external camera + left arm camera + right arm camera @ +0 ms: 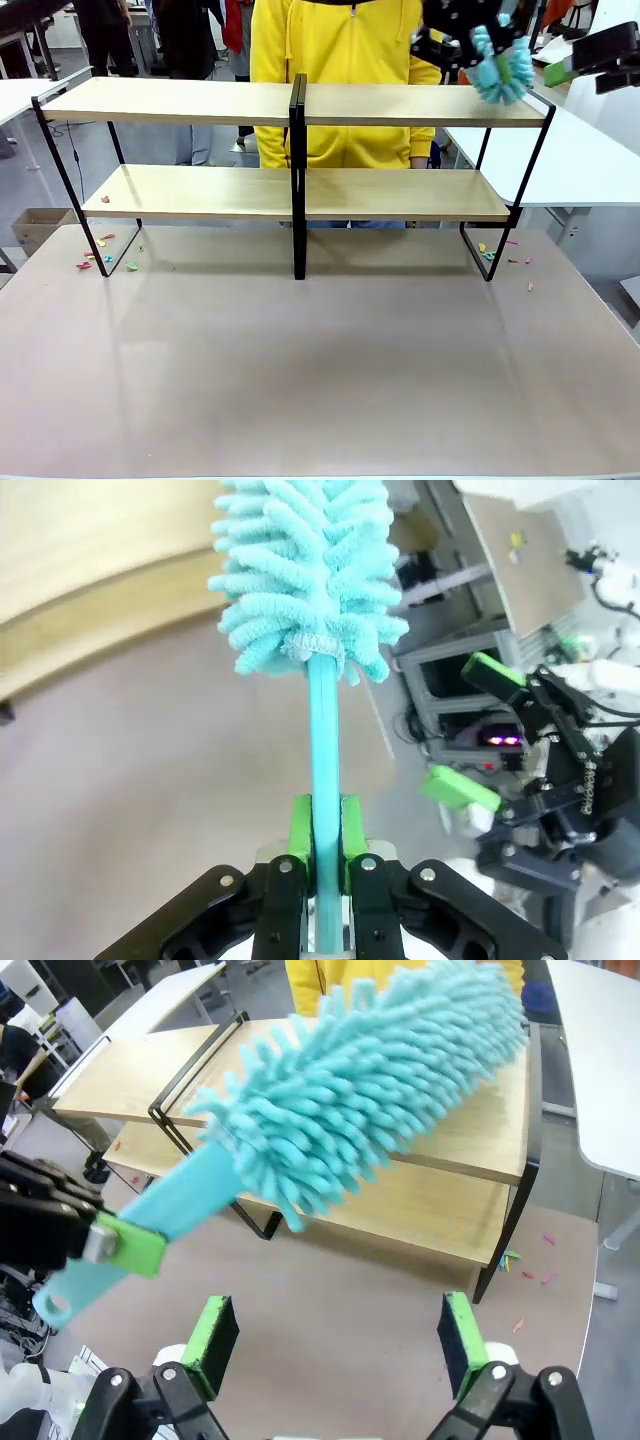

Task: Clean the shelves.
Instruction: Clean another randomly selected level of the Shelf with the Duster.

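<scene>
The shelves [300,105] are seen standing toward the far side of the table [320,370], just in front of a person in a yellow top [340,60]: two long light-wood boards on a thin black wire frame with a centre post. A light, rigid rack is suggested, smooth and dry on top, so only a gentle sweep is likely needed and no grip on it at all.

A teal duster [305,570] is pinched by its flat plastic handle between the green pads of the left gripper [322,855], the jaws pressed firmly on it. Its head is a soft, fluffy brush of chenille fingers, yielding and feather-light, held over the upper board's end at about two o'clock in the front view. The right gripper [335,1335] is held spread wide, nothing between its pads. Small coloured scraps [105,258] are scattered by the rack's feet.
</scene>
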You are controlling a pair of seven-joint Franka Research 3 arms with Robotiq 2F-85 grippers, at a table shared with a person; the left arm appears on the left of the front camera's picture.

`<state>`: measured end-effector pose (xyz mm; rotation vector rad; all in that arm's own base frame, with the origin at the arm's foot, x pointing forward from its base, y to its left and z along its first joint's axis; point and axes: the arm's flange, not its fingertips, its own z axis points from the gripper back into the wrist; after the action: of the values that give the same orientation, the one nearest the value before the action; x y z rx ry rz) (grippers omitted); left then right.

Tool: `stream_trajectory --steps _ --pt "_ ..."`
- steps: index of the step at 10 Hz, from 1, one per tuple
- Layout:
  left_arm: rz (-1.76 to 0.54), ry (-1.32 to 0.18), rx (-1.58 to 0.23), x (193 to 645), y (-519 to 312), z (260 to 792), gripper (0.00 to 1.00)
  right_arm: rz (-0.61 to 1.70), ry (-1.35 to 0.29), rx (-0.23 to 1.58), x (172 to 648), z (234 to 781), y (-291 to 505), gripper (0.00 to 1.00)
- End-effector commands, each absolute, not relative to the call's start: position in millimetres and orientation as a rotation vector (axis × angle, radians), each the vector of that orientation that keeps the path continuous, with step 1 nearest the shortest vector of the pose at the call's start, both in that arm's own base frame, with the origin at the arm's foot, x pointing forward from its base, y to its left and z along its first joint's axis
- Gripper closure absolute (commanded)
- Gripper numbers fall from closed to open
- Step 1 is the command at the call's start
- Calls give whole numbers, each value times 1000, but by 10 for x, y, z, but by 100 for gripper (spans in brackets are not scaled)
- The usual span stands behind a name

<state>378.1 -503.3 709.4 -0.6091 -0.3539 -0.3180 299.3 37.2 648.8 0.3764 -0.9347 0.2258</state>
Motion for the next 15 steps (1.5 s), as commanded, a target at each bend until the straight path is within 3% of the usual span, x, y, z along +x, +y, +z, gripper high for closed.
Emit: stream_trajectory --steps 1,5,10,12,15 --pt "-389 -466 -567 3730 -4453 7099 87 227 -930 396 2999 6486 377 0" --pt "-449 -625 -682 3544 -2985 7431 87 227 -930 396 2999 6486 377 0" --pt "-530 -815 -678 2974 -732 7087 87 227 -930 396 2999 6486 377 0" --pt "-453 -950 -815 2614 226 6966 87 227 -930 396 2999 6486 377 0" --pt "-318 -1057 -798 2323 1314 6887 87 227 -930 396 2999 6486 377 0"
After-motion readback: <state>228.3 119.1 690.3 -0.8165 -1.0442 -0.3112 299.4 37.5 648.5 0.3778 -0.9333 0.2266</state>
